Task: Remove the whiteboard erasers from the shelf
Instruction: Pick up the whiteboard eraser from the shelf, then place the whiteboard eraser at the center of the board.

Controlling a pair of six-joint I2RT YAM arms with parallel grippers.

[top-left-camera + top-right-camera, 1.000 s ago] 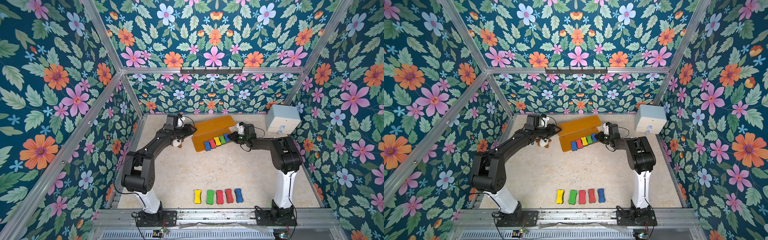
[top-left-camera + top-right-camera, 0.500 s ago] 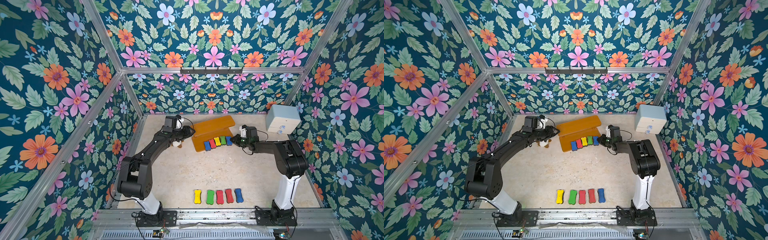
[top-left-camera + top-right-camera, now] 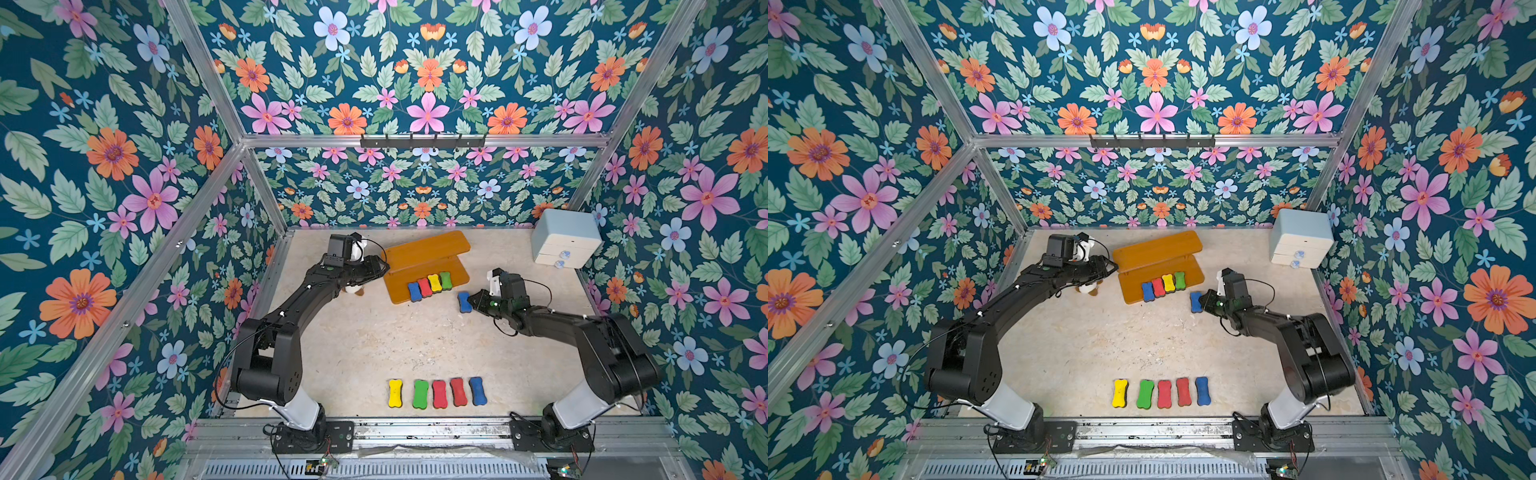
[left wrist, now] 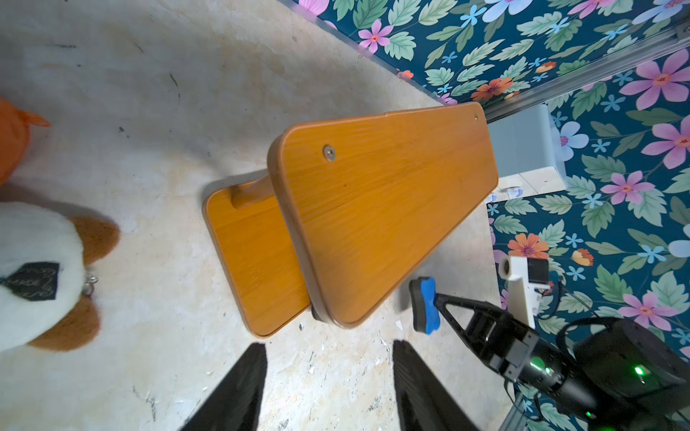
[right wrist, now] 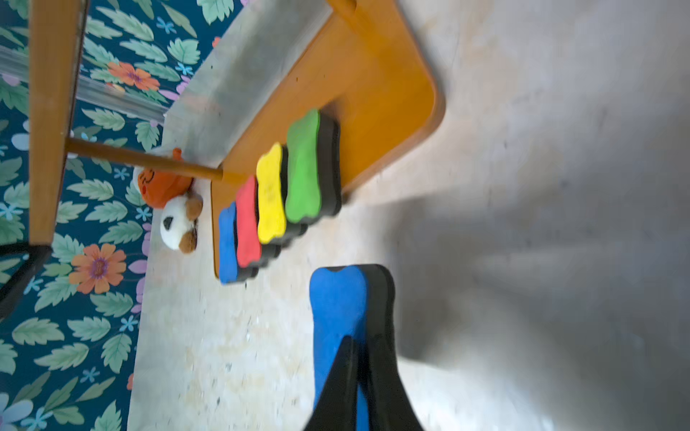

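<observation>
The shelf (image 3: 426,249) is a two-tier orange-brown rack at the back of the floor. Its lower board carries a blue, a red, a yellow and a green whiteboard eraser (image 3: 430,284) side by side. My right gripper (image 3: 473,300) is shut on another blue eraser (image 3: 464,301), held just off the shelf's right end; in the right wrist view the fingers pinch this eraser (image 5: 339,298) at its waist. My left gripper (image 3: 381,266) hangs open at the shelf's left end, with only bare floor between its fingers (image 4: 246,377).
Several erasers (image 3: 436,392) lie in a row near the front edge. A brown-white plush toy (image 3: 355,290) sits under my left arm, beside an orange one (image 4: 11,138). A pale blue drawer box (image 3: 565,237) stands in the back right corner.
My right gripper has drawn back from the shelf's lower board, taking the rightmost blue eraser off it. The left arm has hardly moved.
</observation>
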